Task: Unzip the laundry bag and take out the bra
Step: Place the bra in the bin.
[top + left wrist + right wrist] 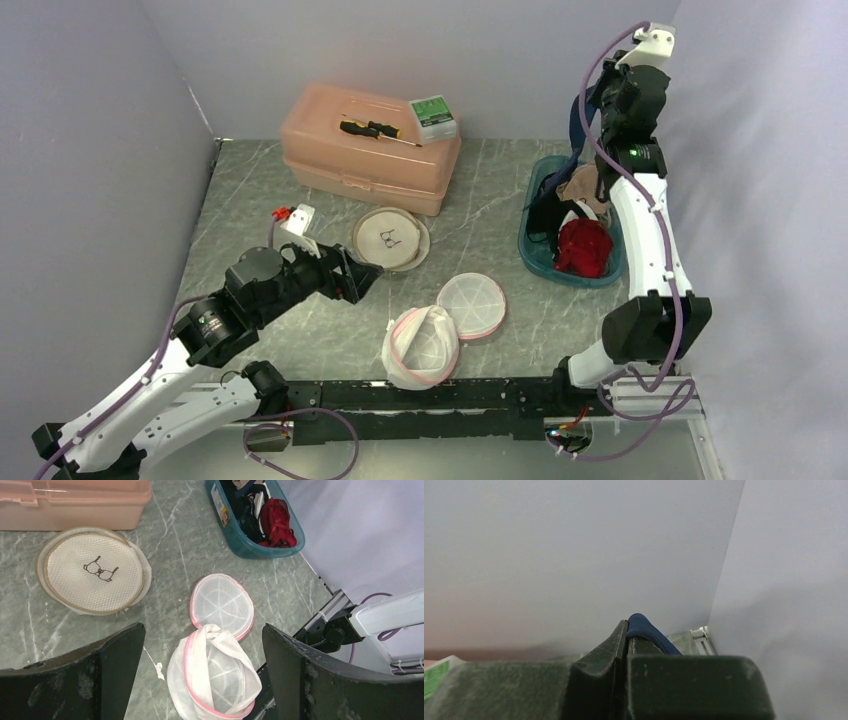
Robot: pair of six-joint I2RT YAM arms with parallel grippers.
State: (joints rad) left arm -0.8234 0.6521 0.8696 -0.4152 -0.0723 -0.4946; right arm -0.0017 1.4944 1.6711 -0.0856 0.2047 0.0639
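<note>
The right hand [626, 630] is clamping a blue strap [646, 629] high above the teal bin [533, 258]. The left hand [368, 280] is hovering wide open near the open laundry bag [424, 348] on the worktop [480, 190].

1 pink toolbox [350, 160]; on it 2 screwdrivers [375, 129], 1 green box [433, 116]. In front of toolbox 1 beige-rimmed laundry bag [390, 238], 1 pink-rimmed laundry bag [425, 345]. Right of toolbox 1 teal bin [545, 268], 1 blue strap [646, 629].
</note>
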